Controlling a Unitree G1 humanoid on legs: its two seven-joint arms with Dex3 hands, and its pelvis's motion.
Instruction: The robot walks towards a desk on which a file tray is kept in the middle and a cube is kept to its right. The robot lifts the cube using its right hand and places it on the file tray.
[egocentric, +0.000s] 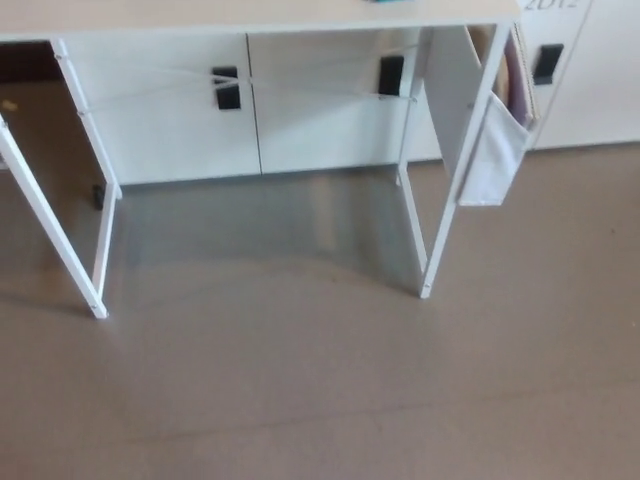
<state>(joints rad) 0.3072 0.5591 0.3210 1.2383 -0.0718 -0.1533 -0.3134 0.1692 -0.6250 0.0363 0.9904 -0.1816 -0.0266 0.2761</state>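
White desk (260, 17) ahead, only front edge of top showing. Cube just showing at top edge of view, file tray beyond frame above it. Hands unseen, finger state unknown. Walk squarely toward desk front.

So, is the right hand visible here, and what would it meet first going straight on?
No hand shows, so its line cannot be told. Ahead of the robot stands the desk; on the right side its front leg is probably the nearest thing, though depth is unclear.
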